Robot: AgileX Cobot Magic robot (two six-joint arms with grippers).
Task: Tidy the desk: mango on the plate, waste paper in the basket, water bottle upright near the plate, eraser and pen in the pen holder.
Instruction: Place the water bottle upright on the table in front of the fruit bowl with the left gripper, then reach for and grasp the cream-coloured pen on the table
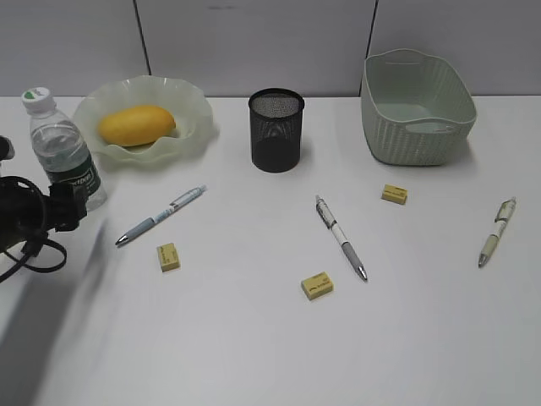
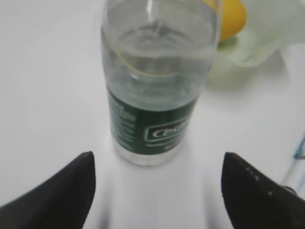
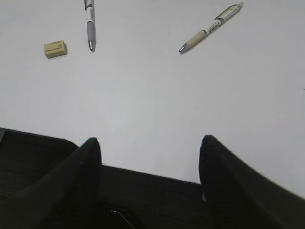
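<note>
A wide plain white tabletop (image 1: pixel 254 338) fills the foreground, its matte surface evenly lit from above so that shadows fall short and soft. Behind its far edge rises a wall of pale grey flat panels (image 1: pixel 254 42), split by two thin dark seams (image 1: pixel 142 38) that lean slightly off vertical. The panels meet the tabletop in a straight horizontal line across the whole exterior view. In the right wrist view, the tabletop's near edge gives way to a dark, finely textured surface (image 3: pixel 28 162) below it.
</note>
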